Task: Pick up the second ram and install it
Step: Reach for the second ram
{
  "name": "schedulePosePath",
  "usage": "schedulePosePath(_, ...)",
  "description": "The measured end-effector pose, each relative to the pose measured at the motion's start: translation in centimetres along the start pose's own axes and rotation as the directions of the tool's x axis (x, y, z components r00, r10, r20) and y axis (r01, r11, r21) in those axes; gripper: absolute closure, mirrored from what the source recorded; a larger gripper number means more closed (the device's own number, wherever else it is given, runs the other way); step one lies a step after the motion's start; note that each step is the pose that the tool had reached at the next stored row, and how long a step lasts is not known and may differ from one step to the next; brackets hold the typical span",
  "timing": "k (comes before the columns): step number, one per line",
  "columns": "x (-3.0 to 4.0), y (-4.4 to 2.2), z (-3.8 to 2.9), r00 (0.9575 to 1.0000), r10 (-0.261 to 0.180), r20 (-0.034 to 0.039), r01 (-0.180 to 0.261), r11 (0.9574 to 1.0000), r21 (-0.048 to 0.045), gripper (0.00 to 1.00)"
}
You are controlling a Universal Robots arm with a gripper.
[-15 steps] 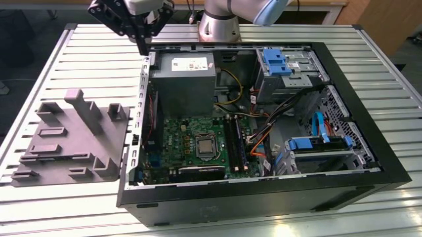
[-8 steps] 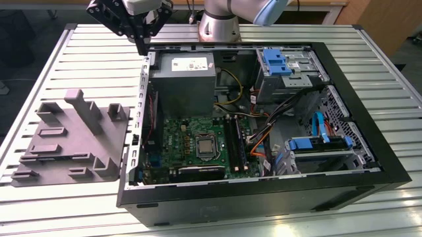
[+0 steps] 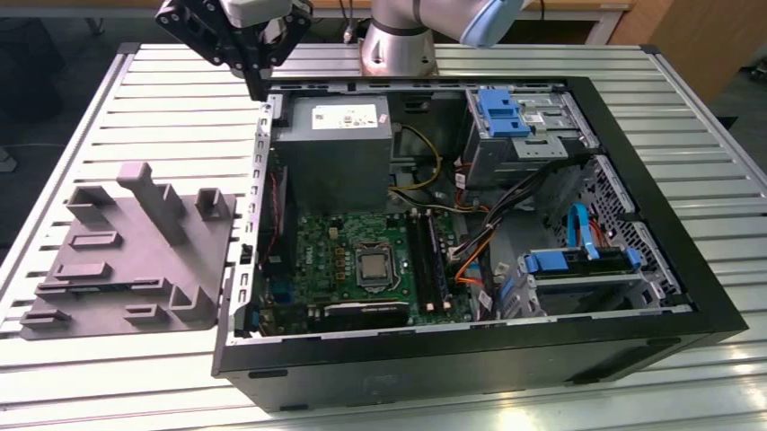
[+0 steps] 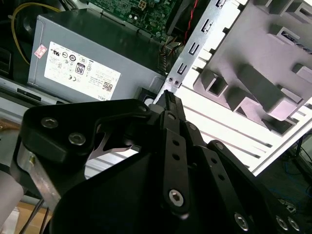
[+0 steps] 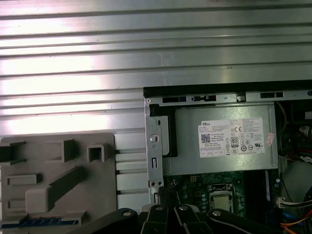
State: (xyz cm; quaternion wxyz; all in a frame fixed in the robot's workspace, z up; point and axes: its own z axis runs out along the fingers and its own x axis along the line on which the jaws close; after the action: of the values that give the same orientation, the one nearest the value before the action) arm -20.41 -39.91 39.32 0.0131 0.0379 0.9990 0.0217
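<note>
I see the gripper hanging above the open computer case at its far corner on the exterior view's left, just beside the power supply. Its fingers are pressed together with nothing between them. In the first wrist view the second ram lies in a slot of the gray holder on the table, well apart from the gripper.

White printed label on the top of the grey power supply, just past the gripper tips: a logo, a square code, rows of certification marks, and fine print too small to read. Small red-and-white sticker sits at the label's end farther from the gripper, and its print is illegible too.
</note>
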Motion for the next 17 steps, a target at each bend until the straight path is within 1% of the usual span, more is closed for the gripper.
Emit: schedulePosePath(17,0.41,-0.03,-0.01,1.0,0.0,0.0,0.0,1.0,0.0001,0.89)
